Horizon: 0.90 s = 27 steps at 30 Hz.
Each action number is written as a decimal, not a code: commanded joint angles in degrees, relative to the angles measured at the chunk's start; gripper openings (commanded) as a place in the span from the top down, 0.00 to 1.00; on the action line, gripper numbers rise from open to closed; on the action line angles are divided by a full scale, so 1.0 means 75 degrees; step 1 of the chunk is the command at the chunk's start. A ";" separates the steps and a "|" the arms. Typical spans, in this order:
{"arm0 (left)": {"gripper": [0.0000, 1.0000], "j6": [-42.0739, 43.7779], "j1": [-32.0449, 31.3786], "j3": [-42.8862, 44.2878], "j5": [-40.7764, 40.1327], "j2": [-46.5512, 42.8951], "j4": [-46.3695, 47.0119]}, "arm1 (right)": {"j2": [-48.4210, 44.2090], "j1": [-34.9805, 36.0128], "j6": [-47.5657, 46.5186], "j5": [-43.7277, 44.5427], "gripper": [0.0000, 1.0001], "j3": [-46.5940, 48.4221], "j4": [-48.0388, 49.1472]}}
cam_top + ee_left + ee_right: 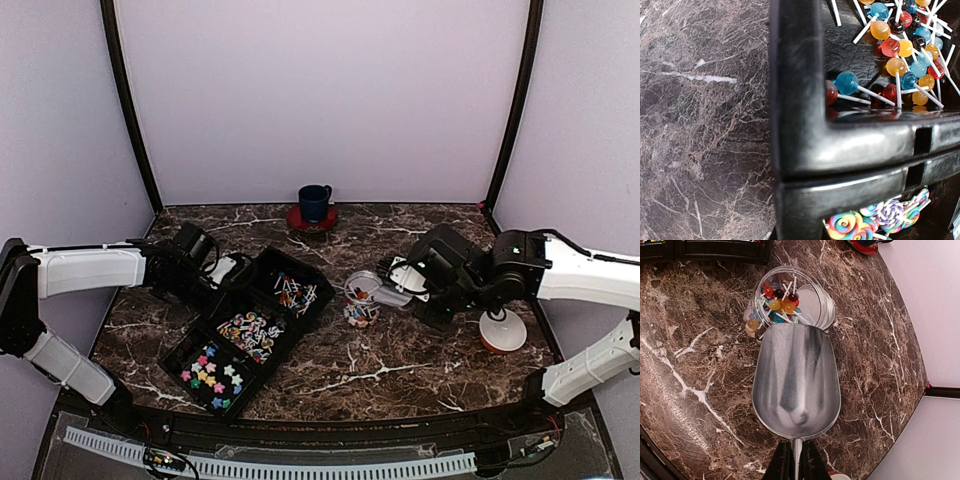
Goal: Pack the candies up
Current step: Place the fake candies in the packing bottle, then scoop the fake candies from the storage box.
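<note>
While the scoop (796,380) shows a bare bowl with its lip at the mouth of the jar (815,305), the step in hand reads as the end of a pour. Ball candies (777,302) on white sticks sit inside the jar, which looks only partly filled. Most stock lies in the tray (805,135) left of the jar. It holds ball pops in the compartment nearest the jar, swirl pops in the middle one and small star pieces in the farthest. Judged progress: early to middle.

Next move, as judged: lift the scoop clear of the jar without knocking it, swing left to the tray, and dig in shallow so the sticks do not snag the rim.

Right end effector (796,460): pinching the scoop's thin handle. The arm is bent and reaches toward the jar from the jar's right, with the scoop pointing away from the wrist.

Left end effector (228,270): pressed together at the tray side away from the jar. Whether it nips the rim cannot be told. The left arm stretches low over the surface (400,360).
</note>
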 commanded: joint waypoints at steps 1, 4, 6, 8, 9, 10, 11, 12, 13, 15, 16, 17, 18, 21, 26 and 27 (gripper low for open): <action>1.00 -0.0213 0.0045 0.0404 0.0485 -0.0248 0.0291 | 0.0235 0.0130 0.0033 0.0308 1.00 0.0532 -0.0536; 1.00 -0.0259 0.0068 0.0351 0.0514 -0.0275 0.0333 | 0.0415 0.0158 -0.0018 0.0359 1.00 0.0890 -0.0779; 1.00 -0.0280 0.0080 0.0333 0.0612 -0.0256 0.0342 | 0.0544 0.0182 -0.0062 0.0396 1.00 0.1097 -0.0995; 1.00 -0.0285 0.0077 0.0343 0.0682 -0.0196 0.0305 | 0.0682 0.0193 -0.0110 0.0489 1.00 0.1333 -0.1180; 1.00 -0.0306 0.0078 0.0343 0.0688 -0.0168 0.0286 | 0.0727 0.0195 -0.0139 0.0524 1.00 0.1436 -0.1261; 1.00 -0.0348 0.0081 0.0352 0.0663 -0.0149 0.0256 | 0.0761 0.0201 -0.0183 0.0571 1.00 0.1548 -0.1308; 1.00 -0.0391 0.0078 0.0366 0.0652 -0.0146 0.0223 | 0.0787 0.0206 -0.0230 0.0605 1.00 0.1659 -0.1319; 1.00 -0.0432 0.0073 0.0392 0.0704 -0.0146 0.0168 | 0.0819 0.0207 -0.0277 0.0618 1.00 0.1794 -0.1325; 1.00 -0.0432 0.0079 0.0418 0.0852 -0.0146 0.0123 | 0.0847 0.0209 -0.0313 0.0603 1.00 0.1904 -0.1316; 1.00 -0.0474 0.0077 0.0505 0.1043 -0.0124 -0.0058 | 0.0893 0.0207 -0.0384 0.0543 1.00 0.2085 -0.1240; 1.00 -0.0534 0.0077 0.0541 0.1105 -0.0114 -0.0184 | 0.0916 0.0207 -0.0419 0.0496 1.00 0.2142 -0.1161; 1.00 -0.0649 0.0093 0.0566 0.1225 -0.0095 -0.0296 | 0.0932 0.0210 -0.0454 0.0449 1.00 0.2180 -0.1053; 1.00 -0.0741 0.0117 0.0579 0.1512 -0.0069 -0.0383 | 0.0942 0.0213 -0.0473 0.0386 1.00 0.2215 -0.0942; 1.00 -0.1062 0.0141 0.0498 0.2644 -0.0072 -0.0430 | 0.0999 0.0219 -0.0448 0.0031 1.00 0.2360 -0.0654; 1.00 -0.1634 0.0147 0.0106 0.4262 -0.0111 -0.0042 | 0.1098 0.0389 -0.0457 -0.0610 1.00 0.2720 -0.0418; 1.00 -0.1691 0.0144 0.0028 0.4648 -0.0095 0.0035 | 0.1125 0.0429 -0.0473 -0.0674 1.00 0.2816 -0.0438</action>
